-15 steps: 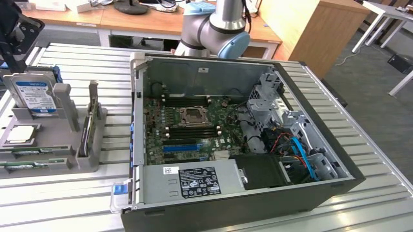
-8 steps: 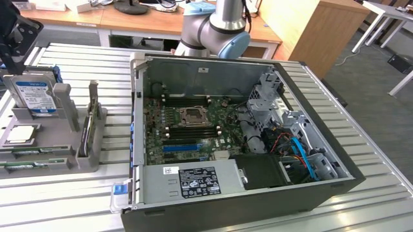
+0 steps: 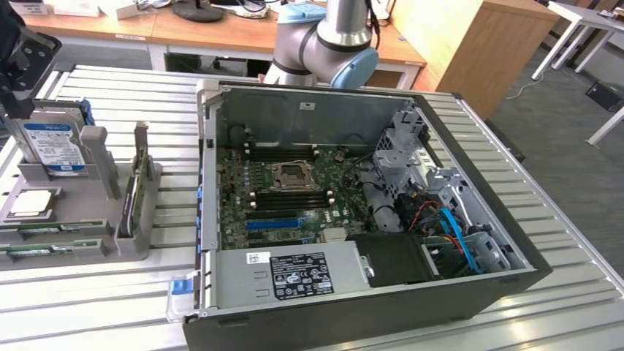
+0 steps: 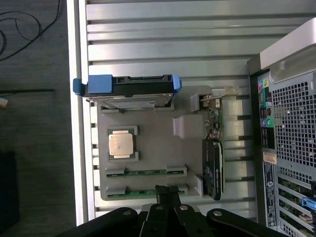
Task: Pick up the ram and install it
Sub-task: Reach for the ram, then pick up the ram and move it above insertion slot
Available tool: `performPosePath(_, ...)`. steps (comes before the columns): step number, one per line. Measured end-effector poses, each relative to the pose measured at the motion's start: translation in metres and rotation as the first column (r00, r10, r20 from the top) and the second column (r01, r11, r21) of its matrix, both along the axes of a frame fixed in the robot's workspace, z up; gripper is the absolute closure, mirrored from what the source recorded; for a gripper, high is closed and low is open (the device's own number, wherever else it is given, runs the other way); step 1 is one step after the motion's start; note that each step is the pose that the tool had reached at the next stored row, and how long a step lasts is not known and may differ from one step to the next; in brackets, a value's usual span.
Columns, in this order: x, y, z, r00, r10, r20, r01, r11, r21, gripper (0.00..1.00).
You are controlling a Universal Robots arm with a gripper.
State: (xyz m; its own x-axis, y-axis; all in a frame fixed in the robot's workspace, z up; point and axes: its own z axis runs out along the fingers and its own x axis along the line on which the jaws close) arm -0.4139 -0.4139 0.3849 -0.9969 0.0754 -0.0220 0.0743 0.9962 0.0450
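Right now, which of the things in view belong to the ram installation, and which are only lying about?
For the job:
two thin green ram sticks
black gripper, shut, near them
open black computer case with green motherboard

Lying about:
silver hard drive with blue-white label
square silver processor chip
black expansion card
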Motion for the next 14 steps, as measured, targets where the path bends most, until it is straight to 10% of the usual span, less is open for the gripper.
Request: performPosePath(14, 0.0000, -0.0001, 0.0000, 1.0000, 0.000, -0.0001, 0.000, 1.0000, -0.0002, 0.89)
